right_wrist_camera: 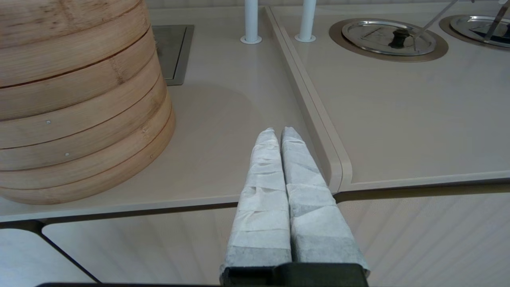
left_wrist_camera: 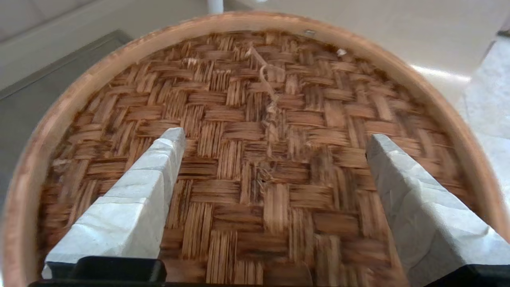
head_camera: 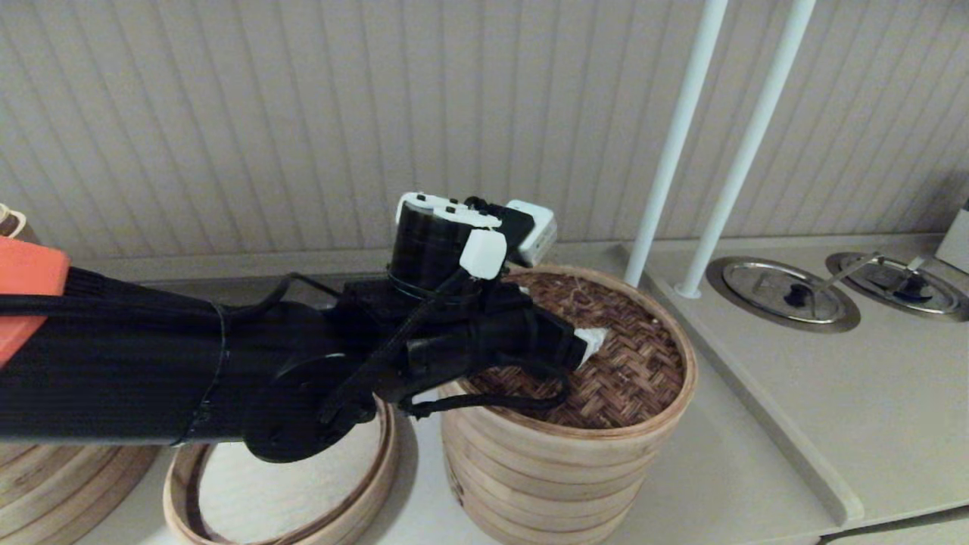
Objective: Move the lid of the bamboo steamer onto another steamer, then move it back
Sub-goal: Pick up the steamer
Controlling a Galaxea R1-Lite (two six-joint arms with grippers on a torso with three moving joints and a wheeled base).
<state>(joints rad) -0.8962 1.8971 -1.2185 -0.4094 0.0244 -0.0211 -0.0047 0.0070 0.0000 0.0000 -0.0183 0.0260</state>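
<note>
**Left arm poised over the woven lid atop the steamer stack**

From my remote seat, reading left to right in the head view: at the far left edge sits part of a big bamboo stack [head_camera: 53, 477]; just beside it, low on the table [head_camera: 757, 454], lies the single cloth-lined steamer tray [head_camera: 284, 492], partly hidden beneath my left arm; that arm reaches across from the left, its left gripper [head_camera: 594, 341] over the bamboo steamer lid [head_camera: 628, 371], whose dark herringbone top and pale rim cap the tall multi-tier stack [head_camera: 545, 477] at centre. In the left wrist view the white-wrapped fingers [left_wrist_camera: 143, 191] stand spread wide apart above the weave, one to either side of the lid's middle, grasping nothing; the small string loop [left_wrist_camera: 267, 75] lies on the weave beyond them; whether the fingertips touch the surface I cannot tell. Right of the stack, two white poles [head_camera: 681, 129] rise from the table; further right, two round metal covers [head_camera: 783, 291] sit sunk into the raised surface. The right gripper [right_wrist_camera: 279, 133], outside the head view, hangs off the table's front edge near the stack's base, its wrapped fingers pressed together and holding nothing.
</note>
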